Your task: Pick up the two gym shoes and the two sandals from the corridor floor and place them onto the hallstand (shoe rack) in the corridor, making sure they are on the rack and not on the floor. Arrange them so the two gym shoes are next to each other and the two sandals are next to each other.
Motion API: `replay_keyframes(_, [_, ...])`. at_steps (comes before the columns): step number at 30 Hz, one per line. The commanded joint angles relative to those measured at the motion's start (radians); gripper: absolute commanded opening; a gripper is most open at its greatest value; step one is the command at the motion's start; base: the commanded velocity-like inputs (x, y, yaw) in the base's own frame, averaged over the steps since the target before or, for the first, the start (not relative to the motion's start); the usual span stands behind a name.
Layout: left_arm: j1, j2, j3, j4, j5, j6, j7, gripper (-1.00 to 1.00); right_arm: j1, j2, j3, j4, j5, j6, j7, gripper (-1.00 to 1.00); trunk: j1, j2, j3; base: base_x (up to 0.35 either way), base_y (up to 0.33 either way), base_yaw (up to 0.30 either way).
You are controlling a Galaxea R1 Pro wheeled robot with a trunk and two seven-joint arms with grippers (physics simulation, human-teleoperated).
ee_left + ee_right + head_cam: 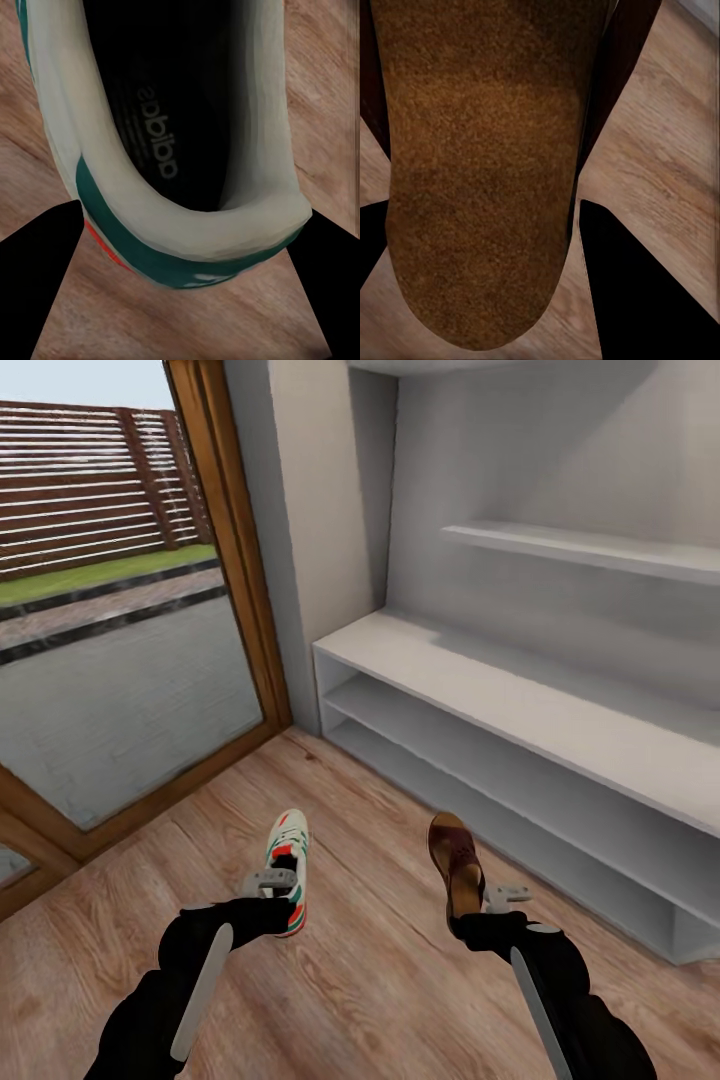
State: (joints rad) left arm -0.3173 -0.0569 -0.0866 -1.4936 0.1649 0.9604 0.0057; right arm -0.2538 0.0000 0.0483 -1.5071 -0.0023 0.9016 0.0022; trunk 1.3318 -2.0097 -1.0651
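Wood-grain corridor floor runs up to the grey hallstand in the head view, where the left gripper carries a gym shoe by its heel and the right gripper a sandal, both apparently off the planks. From the left wrist, the dark fingers flank the shoe's heel collar, seemingly clamped on it. From the right wrist, the fingers bracket the sandal's tan footbed; I judge each should be lifted level over the bench top before release, leaving room for its mate.
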Motion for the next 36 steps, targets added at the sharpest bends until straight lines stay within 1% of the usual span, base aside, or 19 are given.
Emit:
replay_keyframes(1, [0.000,0.000,0.001,-0.001,0.004,0.005,0.000,-1.00,-0.001,0.000,0.000,-0.001,-0.002,0.005,-0.003,-1.00,0.000,0.000,0.000,0.000,0.000,-0.267])
replay_keyframes(7, [0.000,0.000,0.001,-0.002,0.004,0.005,0.001,-1.00,-0.001,0.000,0.000,-0.001,-0.002,0.005,-0.001,-1.00,0.000,0.000,0.006,-0.002,0.002,-0.261])
replay_keyframes(15, [0.000,0.000,0.000,-0.002,0.004,0.006,0.002,-1.00,-0.001,0.000,0.000,-0.001,-0.002,0.005,-0.003,-1.00,0.000,0.000,0.014,-0.124,0.103,-0.257])
replay_keyframes(36, [0.000,0.000,-0.001,-0.002,0.004,0.006,0.002,-1.00,-0.001,0.000,0.000,-0.001,-0.002,0.005,-0.003,-1.00,0.000,0.000,0.036,-0.002,0.002,-0.257])
